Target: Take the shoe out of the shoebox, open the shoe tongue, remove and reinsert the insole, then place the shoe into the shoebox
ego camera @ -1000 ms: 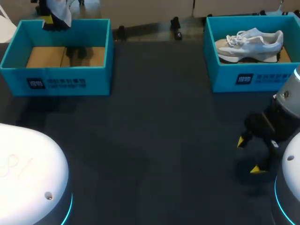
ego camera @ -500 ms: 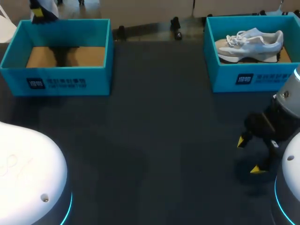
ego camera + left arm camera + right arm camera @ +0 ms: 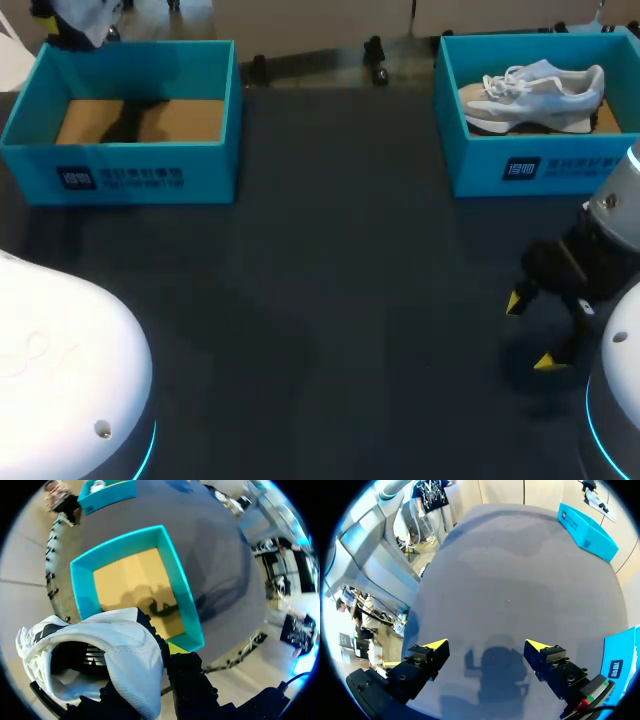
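Note:
A white shoe (image 3: 115, 650) hangs above the far left corner of the left teal shoebox (image 3: 130, 165), with my left gripper (image 3: 150, 652) shut on its heel side. One yellow fingertip (image 3: 175, 647) shows beside the shoe; the other is hidden behind it. In the head view the held shoe (image 3: 88, 18) is partly cut off at the picture's edge. The left shoebox (image 3: 180, 600) holds only its brown cardboard floor. A second white shoe (image 3: 535, 92) lies in the right teal shoebox (image 3: 520, 170). My right gripper (image 3: 530, 332) stands open over bare table, nothing between its fingers (image 3: 486, 645).
The dark grey table (image 3: 340, 280) stretches between the two boxes. White arm bases fill the near left (image 3: 70, 370) and near right corners. The left shoebox (image 3: 585, 530) shows far ahead of my right gripper.
My left gripper has carried the white shoe leftward, from above the box's back wall to beyond its far left corner. The right arm has not moved.

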